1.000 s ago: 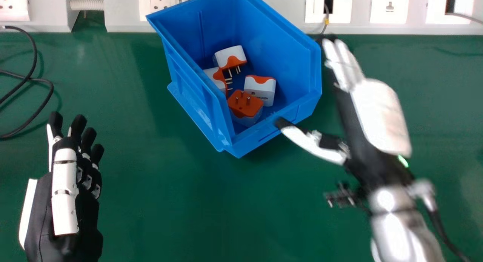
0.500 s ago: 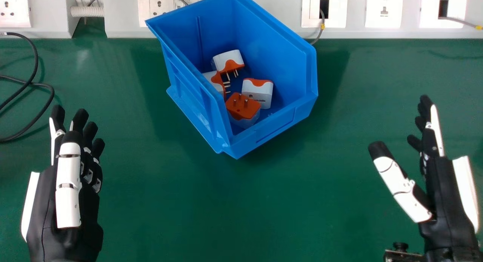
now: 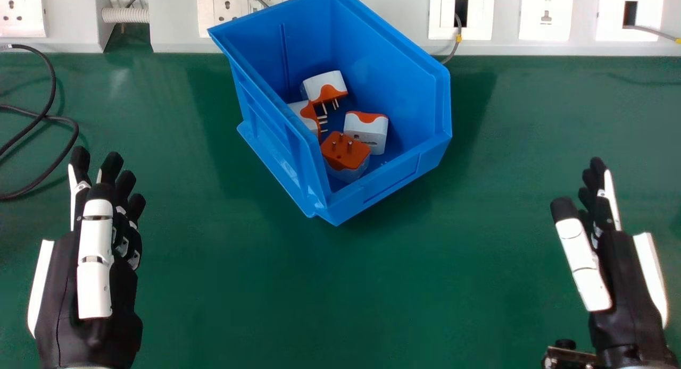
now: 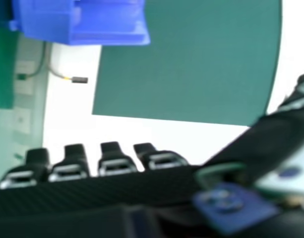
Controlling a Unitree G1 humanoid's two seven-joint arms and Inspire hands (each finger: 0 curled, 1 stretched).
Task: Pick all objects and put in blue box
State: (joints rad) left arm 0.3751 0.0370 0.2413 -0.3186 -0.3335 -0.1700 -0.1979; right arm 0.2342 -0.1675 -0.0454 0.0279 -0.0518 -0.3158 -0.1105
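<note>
Near right, what just changed?

The right hand drew back from the far, central blue box, fingers extended, holding nothing.

And the task?

Four adapters lie inside; picking looks finished. Near left, the left hand idles, fingers loose.

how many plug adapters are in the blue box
4 in the blue box: back adapter, left adapter partly behind the side wall, right adapter and front adapter. More could be hidden beneath.

The box is plain blue, and the plugs in it are white and orange. The worktop is solid green. Both hands are black and white; the cable is black.
</note>
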